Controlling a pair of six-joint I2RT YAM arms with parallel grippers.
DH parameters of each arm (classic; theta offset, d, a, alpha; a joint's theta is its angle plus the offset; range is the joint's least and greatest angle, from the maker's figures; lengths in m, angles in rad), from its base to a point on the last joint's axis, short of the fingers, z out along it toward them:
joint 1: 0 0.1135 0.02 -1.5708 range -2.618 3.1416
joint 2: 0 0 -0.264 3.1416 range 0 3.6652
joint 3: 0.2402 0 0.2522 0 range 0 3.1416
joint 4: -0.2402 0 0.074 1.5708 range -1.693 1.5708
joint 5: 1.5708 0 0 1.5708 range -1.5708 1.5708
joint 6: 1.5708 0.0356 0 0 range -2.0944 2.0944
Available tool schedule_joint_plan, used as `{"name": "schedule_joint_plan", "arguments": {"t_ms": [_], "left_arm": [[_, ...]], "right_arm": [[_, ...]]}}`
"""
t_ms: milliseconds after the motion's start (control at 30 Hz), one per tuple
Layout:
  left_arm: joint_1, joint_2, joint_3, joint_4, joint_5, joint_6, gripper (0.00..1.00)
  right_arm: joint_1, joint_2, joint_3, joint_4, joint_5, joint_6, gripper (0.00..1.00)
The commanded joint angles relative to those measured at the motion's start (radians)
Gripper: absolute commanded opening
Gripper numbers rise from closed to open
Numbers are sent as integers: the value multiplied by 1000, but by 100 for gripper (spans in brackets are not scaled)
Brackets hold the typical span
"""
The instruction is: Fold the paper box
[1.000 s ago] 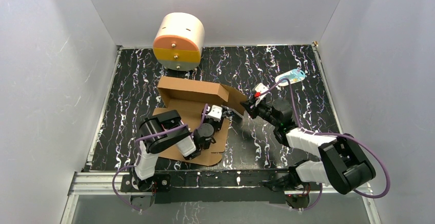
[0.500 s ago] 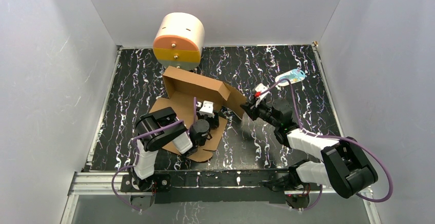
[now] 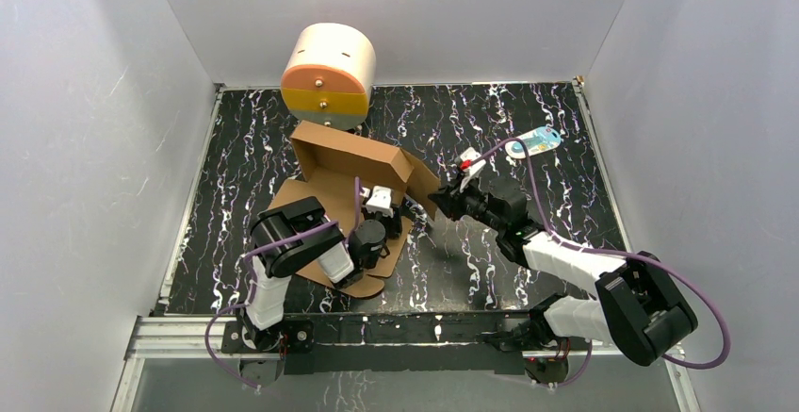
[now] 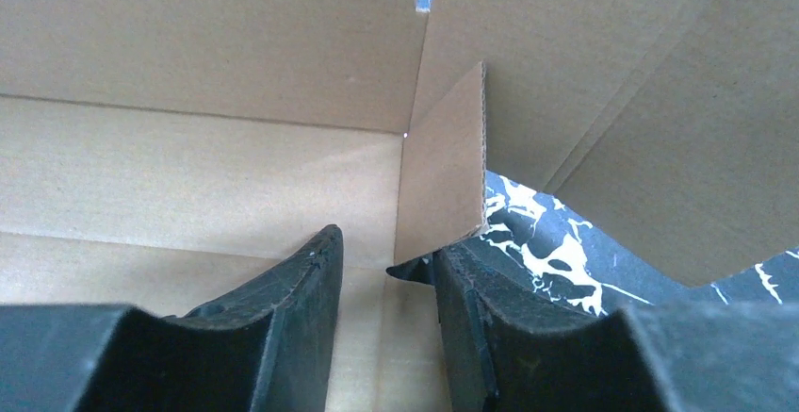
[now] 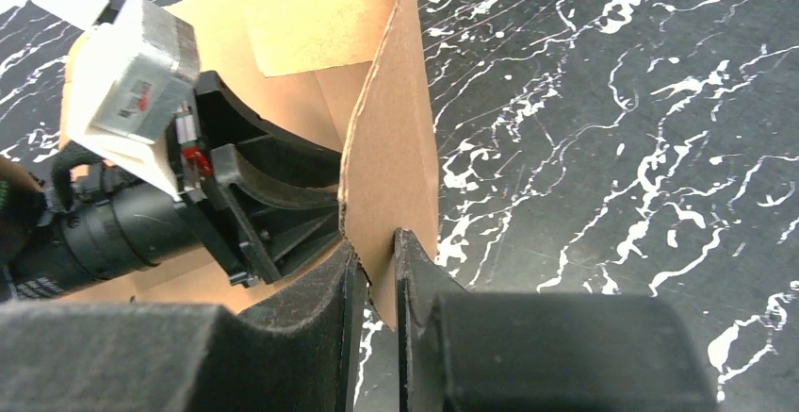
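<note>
The paper box (image 3: 344,162) is brown cardboard, half raised, with its back wall up and its front panel flat on the table. My left gripper (image 3: 384,212) is inside it, open, with the corner of a small flap between its fingertips (image 4: 311,280). The flap (image 4: 443,167) stands just ahead, its lower edge on the right fingertip. My right gripper (image 3: 435,200) straddles the box's right side flap (image 5: 391,129). Its jaws stand narrowly apart round the flap's edge, and a sliver of table shows beside the left finger (image 5: 349,299).
A round cream drum (image 3: 328,77) with orange and yellow drawers stands right behind the box. A small light-blue and white object (image 3: 535,141) lies at the back right. White walls enclose the black marbled table (image 3: 490,261). My left arm's wrist (image 5: 141,195) is close to the right fingers.
The box has slid and turned leftward, its back wall now near the drum. My right gripper followed the side flap left and its jaws eased apart. The left gripper drew back slightly.
</note>
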Motion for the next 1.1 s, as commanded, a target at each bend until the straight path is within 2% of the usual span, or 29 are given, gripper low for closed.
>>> {"name": "schedule_joint_plan", "arguments": {"t_ms": [0,367,600,767,933,1067], "left_arm": [[6,18,11,3,-14,-25,36],[83,-32,-58,-20,16,-211,30],[89,-23,-52,-39,34,-231,27],[91,-12,-54,-44,51,-246,25],[93,-11,-58,-47,55,-246,24],[96,-10,-65,-47,57,-253,24]], "right_arm": [[31,-19,48,26,4,40,26],[32,-12,23,54,14,15,26],[31,-21,24,61,-65,-31,30],[9,-77,42,-9,-12,-72,38],[-37,-143,63,-47,0,-83,40],[-68,-162,81,-83,71,-104,42]]}}
